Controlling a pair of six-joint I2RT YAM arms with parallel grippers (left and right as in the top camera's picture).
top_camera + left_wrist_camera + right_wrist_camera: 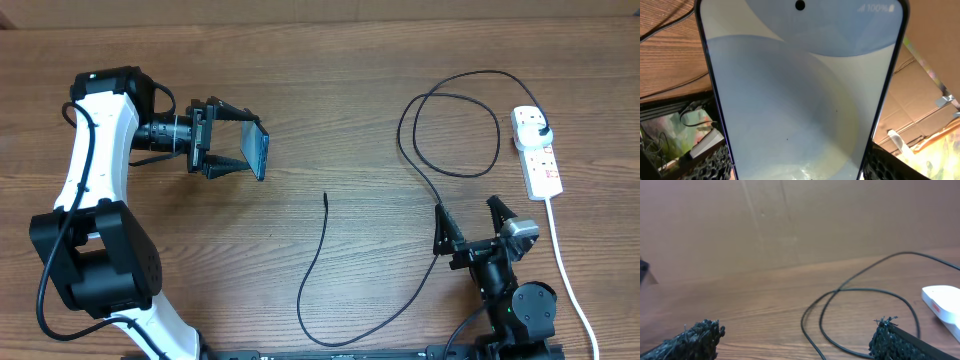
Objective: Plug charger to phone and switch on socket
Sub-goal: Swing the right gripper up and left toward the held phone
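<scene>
My left gripper [240, 140] is shut on the phone [259, 150] and holds it on edge above the table's left half. The phone's pale blue screen [800, 95] fills the left wrist view between the fingers. The charger is a thin black cable [325, 250]. Its free tip [326, 196] lies mid-table, right of the phone. The cable loops [450, 135] to a black plug [541, 131] in the white socket [538, 155] at the right. My right gripper [468, 222] is open and empty, near the table's front right. The cable loop [860, 315] and the socket's end [942, 305] show ahead of it.
The socket's thick white cord [565, 270] runs toward the front right edge, beside the right arm's base [510, 300]. A cardboard wall [790, 220] stands behind the table. Boxes and clutter [920, 115] lie beyond the table past the phone.
</scene>
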